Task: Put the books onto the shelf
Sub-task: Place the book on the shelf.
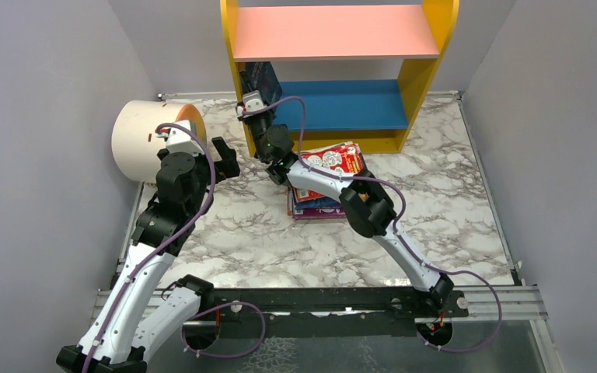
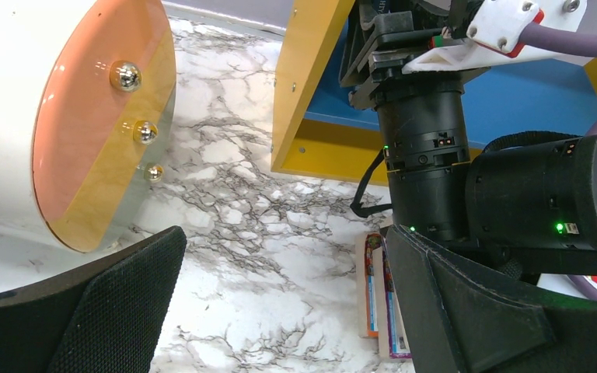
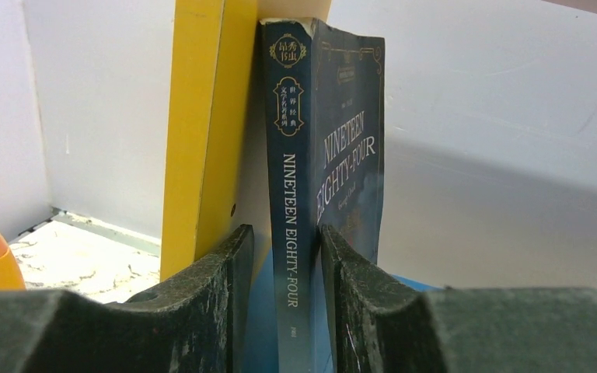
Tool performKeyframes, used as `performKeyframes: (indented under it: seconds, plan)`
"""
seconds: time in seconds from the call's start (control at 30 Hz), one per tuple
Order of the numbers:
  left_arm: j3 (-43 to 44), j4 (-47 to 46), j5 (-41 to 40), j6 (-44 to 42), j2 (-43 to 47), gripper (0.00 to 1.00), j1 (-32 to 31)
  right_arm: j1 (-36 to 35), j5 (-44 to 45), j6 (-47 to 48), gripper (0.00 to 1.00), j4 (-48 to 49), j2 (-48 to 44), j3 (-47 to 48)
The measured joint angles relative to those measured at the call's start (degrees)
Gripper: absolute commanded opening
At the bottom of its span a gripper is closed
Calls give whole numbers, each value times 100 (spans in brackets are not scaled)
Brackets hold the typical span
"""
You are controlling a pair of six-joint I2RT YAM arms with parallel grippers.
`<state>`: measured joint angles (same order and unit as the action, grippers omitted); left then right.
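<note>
Right hand point(image 3: 284, 249), narrowly parted, straddles the upright Nineteen Eighty-Four paperback point(image 3: 334, 140) directly ahead, leaning against the yellow shelf panel point(image 3: 202, 140). Risk: a skewed withdrawal could drag the otherwise unsupported book and topple it sideways.

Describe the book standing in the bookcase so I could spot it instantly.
Find the yellow-sided bookcase at the back. On its blue lower board, against the left panel, one book stands upright. It is dark blue, titled Nineteen Eighty-Four, unlike the bright stack lying on the table.
</note>
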<state>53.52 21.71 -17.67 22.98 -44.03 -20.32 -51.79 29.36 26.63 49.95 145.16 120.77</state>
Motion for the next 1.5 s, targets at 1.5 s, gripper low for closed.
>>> performKeyframes:
  seconds: [1.5]
  plan:
    - [-63, 13, -44, 0, 74, 99, 2, -592, 247, 162, 50, 824, -1729, -2739]
